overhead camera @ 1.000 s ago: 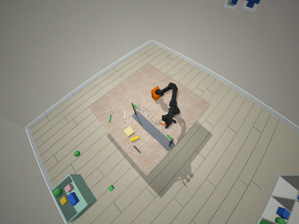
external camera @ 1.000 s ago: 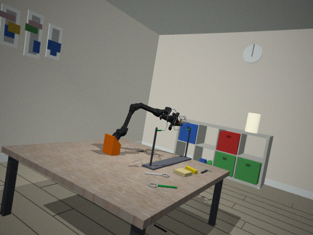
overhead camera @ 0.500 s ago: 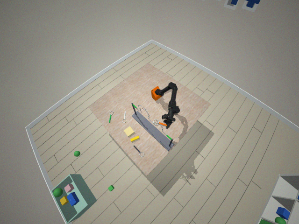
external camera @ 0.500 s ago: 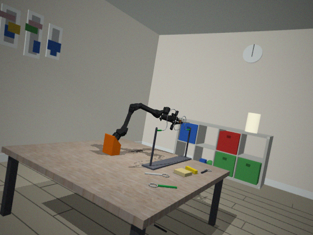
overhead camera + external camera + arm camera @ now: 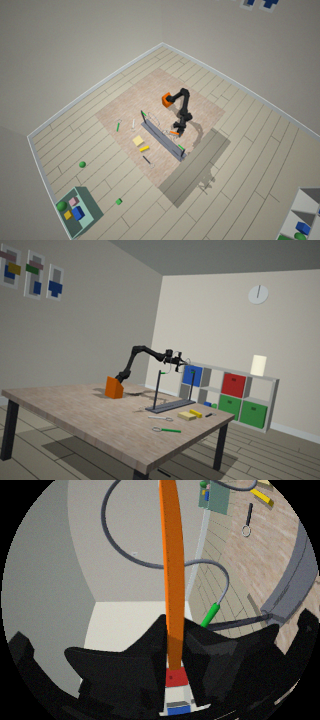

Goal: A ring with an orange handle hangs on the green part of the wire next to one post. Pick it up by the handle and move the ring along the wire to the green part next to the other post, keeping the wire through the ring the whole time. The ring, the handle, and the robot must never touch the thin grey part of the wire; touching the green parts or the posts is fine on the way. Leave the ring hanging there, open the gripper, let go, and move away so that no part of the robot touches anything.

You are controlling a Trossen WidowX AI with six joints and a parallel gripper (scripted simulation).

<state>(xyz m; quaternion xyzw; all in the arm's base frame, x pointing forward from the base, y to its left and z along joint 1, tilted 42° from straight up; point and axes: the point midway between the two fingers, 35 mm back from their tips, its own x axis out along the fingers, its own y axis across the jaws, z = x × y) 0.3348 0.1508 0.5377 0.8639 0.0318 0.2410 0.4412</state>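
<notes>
My gripper [image 5: 180,132] [image 5: 186,363] [image 5: 168,619] is shut on the orange handle [image 5: 174,133] [image 5: 174,570], which points away from the fingers. The ring [image 5: 166,128] is at the middle stretch of the wire, out of frame in the wrist view. Whether it touches the thin grey wire [image 5: 135,557] is too small to tell. One green part [image 5: 181,147] [image 5: 192,372] [image 5: 211,615] is by the near-side post [image 5: 183,152] [image 5: 191,387]; the other green part [image 5: 143,113] [image 5: 162,373] is by the far post [image 5: 143,118] [image 5: 156,389].
The dark base [image 5: 162,140] [image 5: 170,406] carries both posts. Beyond it lie a pale block [image 5: 138,140] [image 5: 186,415], a yellow block [image 5: 144,148] [image 5: 195,413] and rings with green [image 5: 117,127] [image 5: 171,430], white [image 5: 133,123] [image 5: 157,417] and dark [image 5: 146,159] [image 5: 250,512] handles.
</notes>
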